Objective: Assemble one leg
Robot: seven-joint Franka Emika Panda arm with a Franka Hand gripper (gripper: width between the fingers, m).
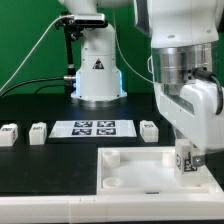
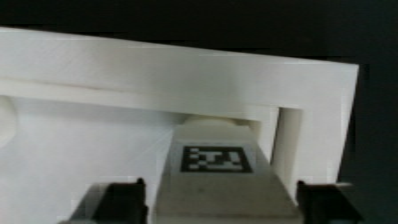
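The gripper [image 1: 187,160] is opening around the leg [image 1: 186,161], one finger on each side, with the tag face showing between them in the wrist view [image 2: 217,165]. The leg stands upright at the corner of the large white panel [image 1: 130,165] on the exterior view's right, just at its raised rim. Farther off, three more small white blocks [image 1: 38,131] sit in a row beside the marker board [image 1: 93,128] on the black table [image 1: 40,155].
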